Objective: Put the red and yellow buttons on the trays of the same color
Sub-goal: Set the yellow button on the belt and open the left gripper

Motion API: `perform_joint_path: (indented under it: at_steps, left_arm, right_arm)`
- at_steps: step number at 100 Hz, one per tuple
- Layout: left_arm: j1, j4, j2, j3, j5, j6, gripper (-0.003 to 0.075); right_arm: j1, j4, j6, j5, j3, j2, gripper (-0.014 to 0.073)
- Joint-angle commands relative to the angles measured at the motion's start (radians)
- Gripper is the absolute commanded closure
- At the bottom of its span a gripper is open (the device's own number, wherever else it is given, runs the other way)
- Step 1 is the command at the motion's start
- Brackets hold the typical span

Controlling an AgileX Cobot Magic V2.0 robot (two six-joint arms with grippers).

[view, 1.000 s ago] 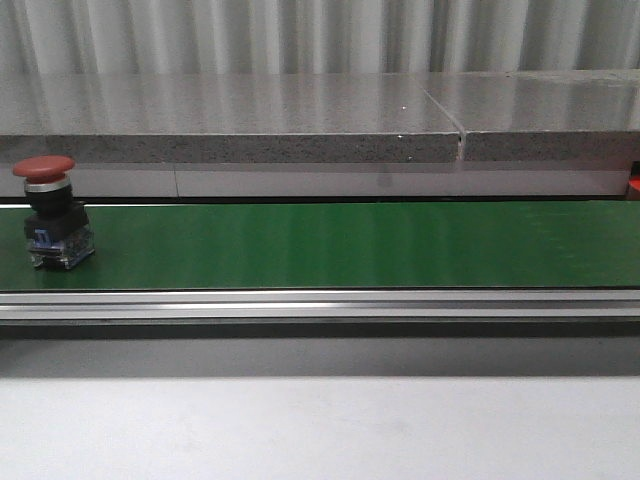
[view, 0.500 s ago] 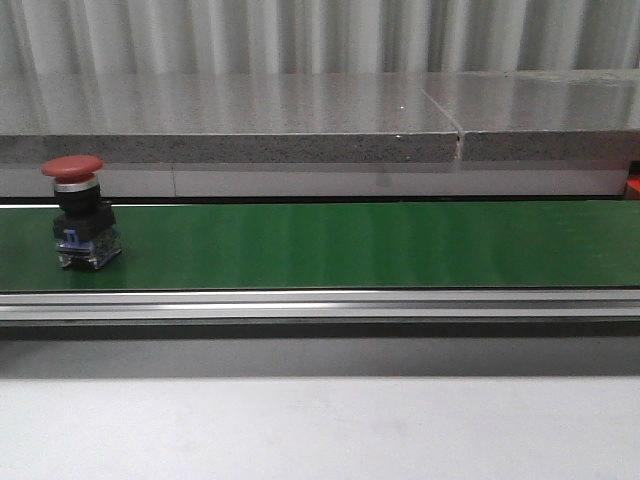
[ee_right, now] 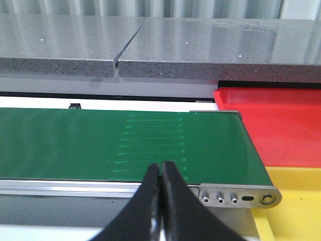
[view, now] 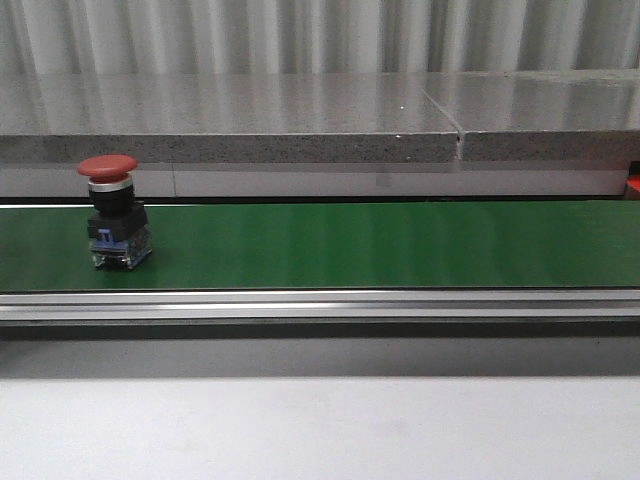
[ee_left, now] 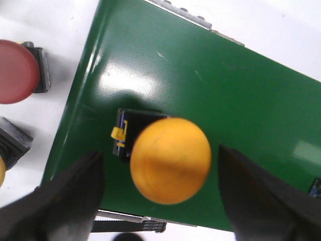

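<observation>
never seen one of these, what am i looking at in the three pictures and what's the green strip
It is a two-armed robot sorting push buttons. The green strip is a conveyor belt. The front view looks over the belt, where a red button stands upright near its left end. The left wrist camera looks down past the open left claw, whose fingers flank a yellow button on the belt without touching it. The right wrist camera shows the shut, empty right claw by the belt's end, next to a red tray and a yellow tray.
</observation>
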Motion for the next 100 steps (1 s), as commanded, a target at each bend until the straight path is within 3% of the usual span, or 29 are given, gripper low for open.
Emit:
perform_joint_path:
  at_steps: [1, 21, 28, 37, 52, 76, 100]
  left_arm:
    - [-0.006, -0.03, -0.041, -0.032, -0.022, 0.005, 0.0186]
    - [-0.023, -0.034, -0.107, -0.036, -0.09, 0.096, 0.0192]
    - [-0.034, -0.034, -0.147, -0.036, -0.123, 0.13, 0.0235]
    - [-0.057, -0.025, -0.201, -0.024, -0.157, 0.178, 0.0377]
    - [-0.105, -0.009, -0.293, 0.037, -0.201, 0.233, 0.0743]
    - [-0.21, 0.099, -0.468, 0.198, -0.35, 0.227, 0.0741]
    - [-0.35, 0.314, -0.63, 0.346, -0.439, 0.05, 0.0741]
  right_arm:
    - [0.0, -0.002, -0.003, -0.078, -0.015, -0.012, 0.07]
    - [0.0, -0.002, -0.003, -0.078, -0.015, -0.012, 0.07]
    - [0.0, -0.002, -0.003, -0.078, -0.015, -0.012, 0.07]
    - [0.0, -0.002, -0.003, -0.078, -0.015, -0.012, 0.07]
    - [0.0, -0.002, -0.003, -0.078, -0.015, -0.012, 0.07]
    - [0.0, -0.002, -0.003, -0.078, -0.015, -0.012, 0.07]
    - [0.0, -0.002, -0.003, -0.078, -0.015, -0.012, 0.07]
